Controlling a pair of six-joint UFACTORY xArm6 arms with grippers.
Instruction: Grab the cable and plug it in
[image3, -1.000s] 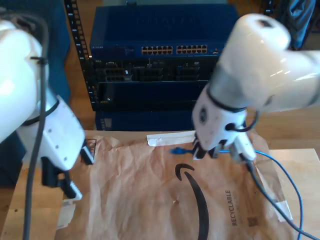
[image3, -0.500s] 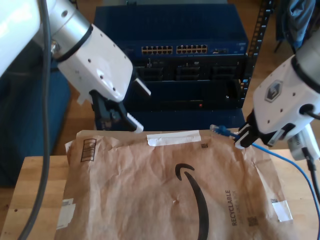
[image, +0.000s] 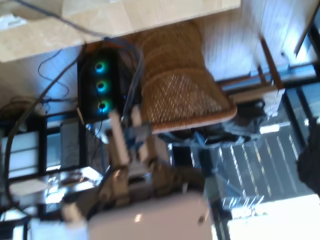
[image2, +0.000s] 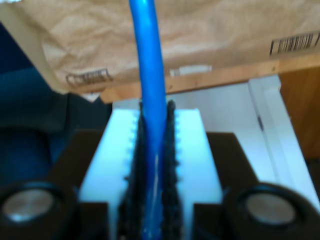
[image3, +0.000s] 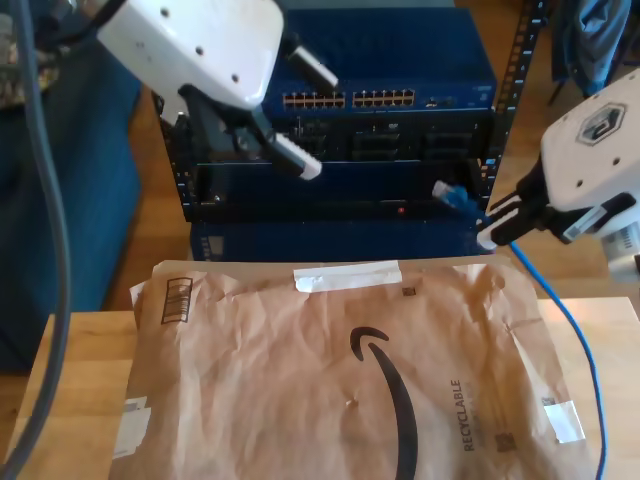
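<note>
Bright-blue thin cable (image2: 150, 100), pinched in my second tool (image2: 152, 150)

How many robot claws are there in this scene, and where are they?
2. My second gripper is at the exterior view's right, clamped on the blue cable near its plug. The other gripper hangs at that view's upper left, in front of the network switch.
</note>
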